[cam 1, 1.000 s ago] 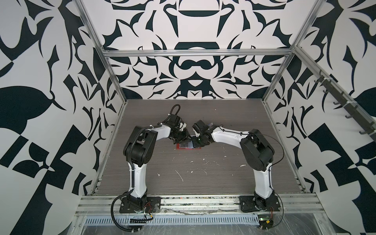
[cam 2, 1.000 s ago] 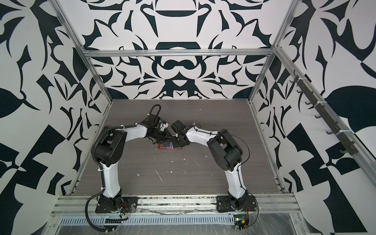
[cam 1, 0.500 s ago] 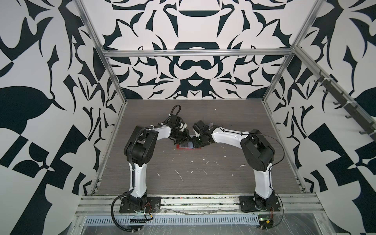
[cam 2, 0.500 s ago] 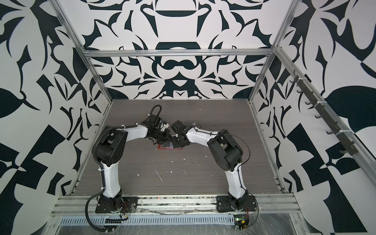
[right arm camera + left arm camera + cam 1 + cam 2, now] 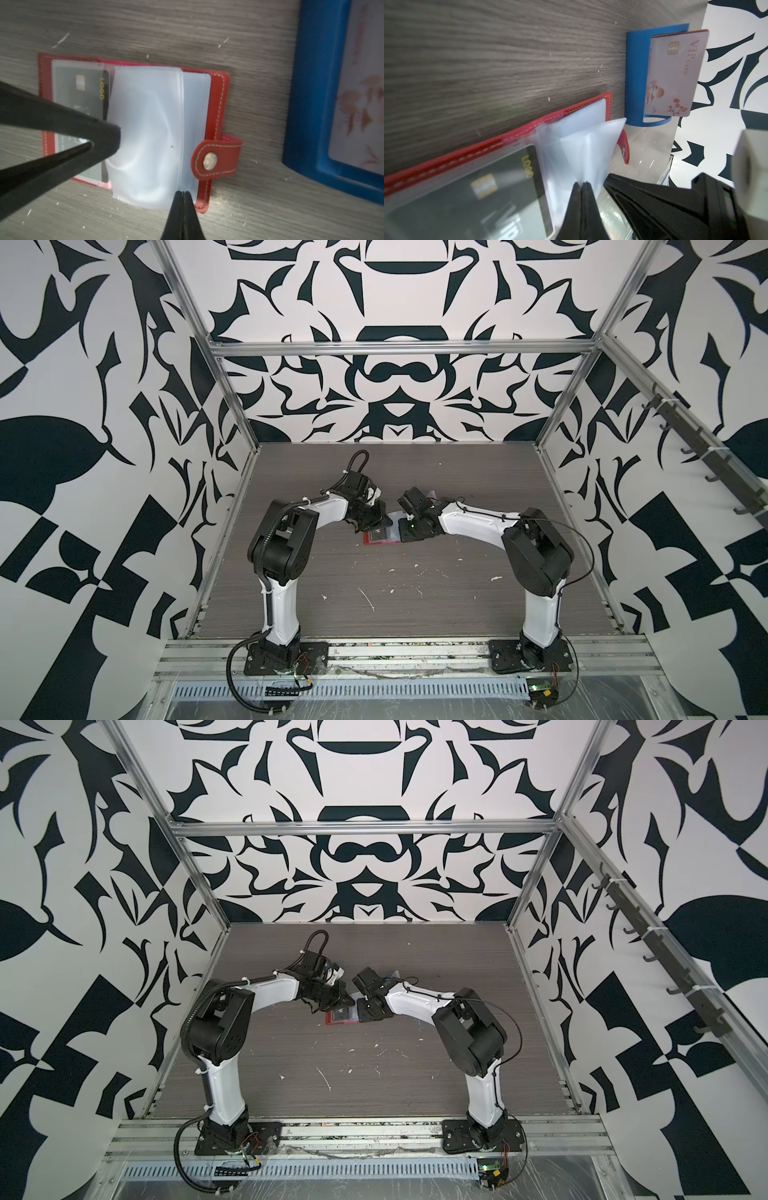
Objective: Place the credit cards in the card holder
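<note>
**Left arm.** The left fingers (image 5: 578, 193) are pressed together near the spine on a clear pocket leaf (image 5: 145, 124), which stands lifted off the page beneath. It is a thin grip and, by judgement, easily lost.

**Centre.** The card holder (image 5: 218, 99) lies open and flat on the counter (image 5: 415, 605) between the two arms, its spread running 9 to 3 o'clock in both top views. A dark card (image 5: 83, 93) sits in the pocket on the 9 o'clock page, its long axis parallel to the spine. The snap tab (image 5: 218, 160) lies unfastened on the opposite side.

**Right arm.** The right fingers (image 5: 179, 199) are shut, with their tips at the end of the seam where the leaves join. Whether a leaf is caught between them cannot be told. They carry no card.

**Beyond.** The white card (image 5: 675, 72) stands in the blue rack (image 5: 635, 72), apart from the holder on its tab side. In a top view the rack (image 5: 432, 492) shows only as a sliver behind the right wrist, between 1 and 2 o'clock from the holder.

**Judgement.** The right arm is the nearer to that card, and the fetch turns on this — with the left holding the leaf raised.
</note>
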Controlling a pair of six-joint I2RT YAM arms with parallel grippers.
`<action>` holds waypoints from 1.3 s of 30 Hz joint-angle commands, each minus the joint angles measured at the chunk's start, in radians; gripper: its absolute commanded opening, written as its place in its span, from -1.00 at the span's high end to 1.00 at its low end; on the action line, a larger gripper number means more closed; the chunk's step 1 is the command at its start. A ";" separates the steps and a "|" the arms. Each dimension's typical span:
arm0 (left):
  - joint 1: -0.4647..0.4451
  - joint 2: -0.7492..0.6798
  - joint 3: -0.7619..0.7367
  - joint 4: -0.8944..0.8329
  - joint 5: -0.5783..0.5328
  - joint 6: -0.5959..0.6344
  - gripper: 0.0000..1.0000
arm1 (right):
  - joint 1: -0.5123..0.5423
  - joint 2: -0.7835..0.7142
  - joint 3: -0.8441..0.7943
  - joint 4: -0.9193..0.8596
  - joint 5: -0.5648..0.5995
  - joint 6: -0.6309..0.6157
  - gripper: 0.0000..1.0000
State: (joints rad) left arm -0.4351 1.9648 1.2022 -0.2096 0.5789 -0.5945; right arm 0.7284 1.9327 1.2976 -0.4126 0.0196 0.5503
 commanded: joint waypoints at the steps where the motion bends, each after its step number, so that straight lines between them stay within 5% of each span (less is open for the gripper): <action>1: -0.005 -0.032 -0.021 -0.018 -0.007 0.015 1.00 | 0.001 -0.027 0.002 -0.009 0.019 0.014 0.91; 15: -0.004 -0.035 -0.029 -0.017 -0.007 0.016 1.00 | -0.003 0.000 0.013 0.004 -0.013 0.016 0.89; 23: -0.004 -0.040 -0.031 -0.017 -0.006 0.016 1.00 | -0.004 -0.010 -0.028 0.127 -0.128 0.025 0.81; 24: -0.005 -0.044 -0.032 -0.018 -0.011 0.016 0.96 | -0.004 -0.013 -0.036 0.149 -0.141 0.028 0.79; 28: -0.004 -0.091 -0.054 -0.015 -0.061 0.020 0.28 | -0.004 -0.009 -0.041 0.196 -0.183 0.035 0.66; 39: -0.005 -0.234 -0.112 -0.052 -0.293 0.035 0.16 | -0.004 0.036 -0.008 0.280 -0.290 0.036 0.35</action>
State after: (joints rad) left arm -0.4370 1.7748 1.1206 -0.2272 0.3870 -0.5716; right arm 0.7258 1.9465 1.2575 -0.1631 -0.2356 0.5808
